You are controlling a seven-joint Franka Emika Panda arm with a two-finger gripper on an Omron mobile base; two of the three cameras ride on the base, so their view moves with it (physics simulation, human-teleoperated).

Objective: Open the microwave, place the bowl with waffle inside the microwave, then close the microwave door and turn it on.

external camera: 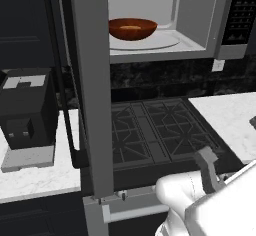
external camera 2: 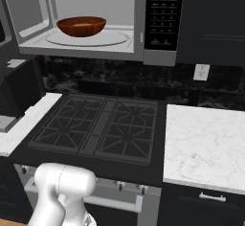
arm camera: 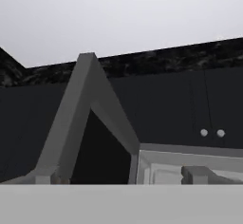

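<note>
Gripper (arm camera: 121, 174): jaws spread wide, nothing held, seen below the microwave (external camera 2: 91, 16).
Microwave door (external camera: 92, 90): swung open to the left.
Bowl with waffle (external camera 2: 81, 26): set inside near the turntable's middle.

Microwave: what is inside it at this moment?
Inside the microwave, the bowl with waffle sits on the round turntable. The waffle barely shows above the rim; the turntable beneath the bowl is covered.

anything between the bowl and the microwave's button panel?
No: bare turntable and floor from the bowl with waffle to the cavity's right wall, beside the button panel, right base view.
</note>
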